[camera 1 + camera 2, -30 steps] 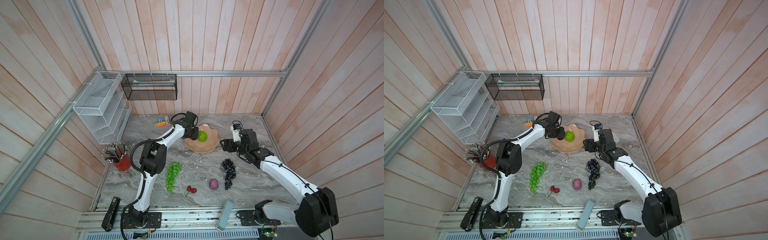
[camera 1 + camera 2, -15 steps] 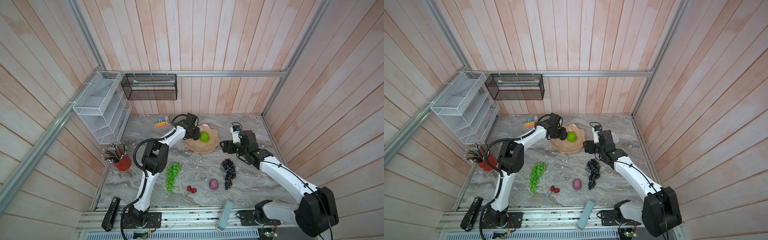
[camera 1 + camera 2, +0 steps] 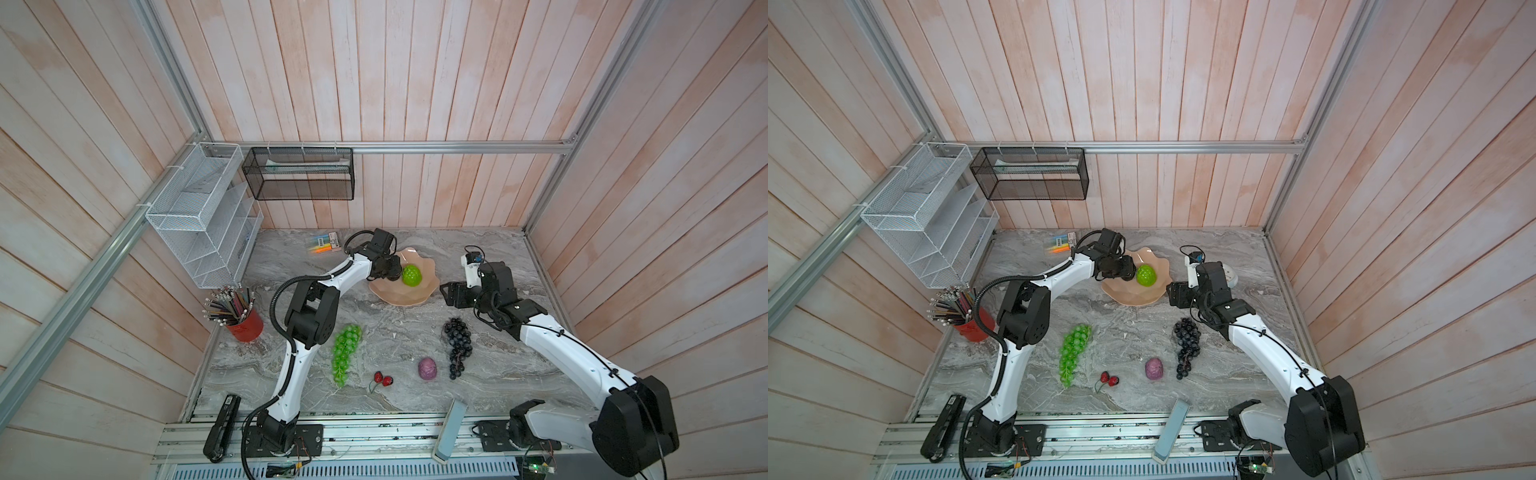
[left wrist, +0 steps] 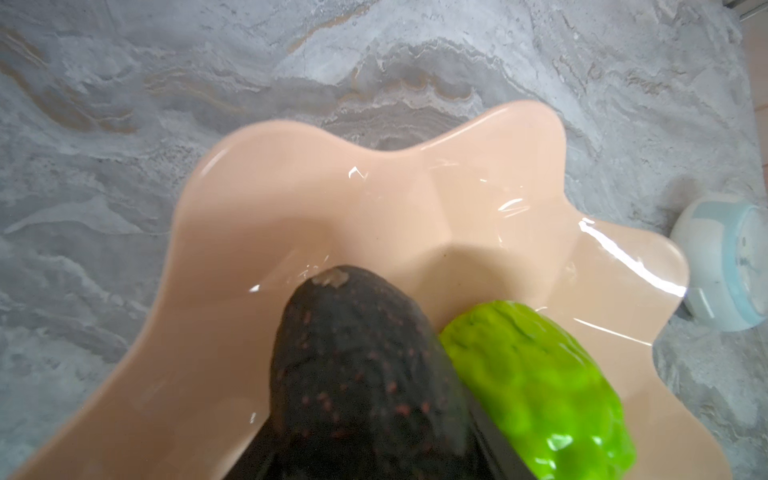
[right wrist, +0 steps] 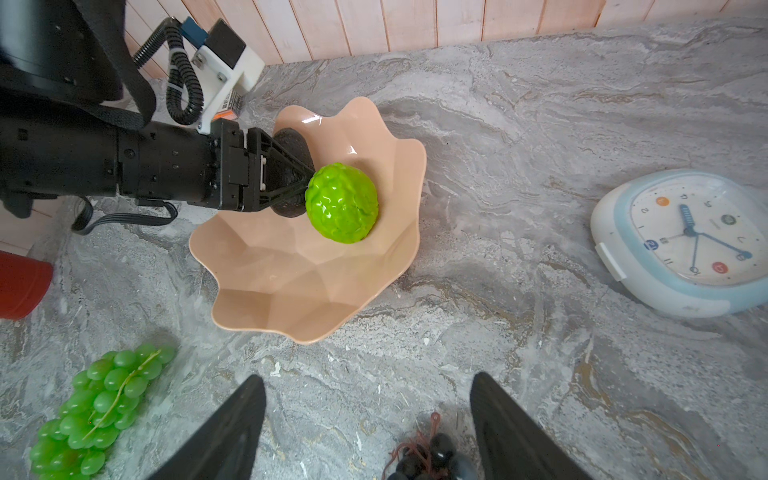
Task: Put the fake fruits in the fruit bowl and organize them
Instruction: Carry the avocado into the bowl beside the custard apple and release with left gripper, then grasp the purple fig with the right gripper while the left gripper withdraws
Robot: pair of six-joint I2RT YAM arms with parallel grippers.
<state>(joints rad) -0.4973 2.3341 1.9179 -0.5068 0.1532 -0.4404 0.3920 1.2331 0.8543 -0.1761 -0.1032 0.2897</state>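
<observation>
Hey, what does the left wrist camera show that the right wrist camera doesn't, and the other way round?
Only left wrist: reddish speckles and the pale stem end on the black oval plastic fruit. Only right wrist: the green plastic grape bunch, the left gripper clamped on that oval, the open right gripper. Both: the peach scalloped bowl, the bright green bumpy ball, the white round clock.

Both arms at the fruit bowl, four fruits loose on the table.
We see the left gripper over the left rim of the fruit bowl, just beside the bright green bumpy ball lying inside; we can't read its jaws from here. The right gripper sits just beside the bowl's right edge. In front, well apart from the bowl: green grape bunch, red cherry pair, small purple ball, dark purple grape bunch. A red pencil cup stands at the left.
</observation>
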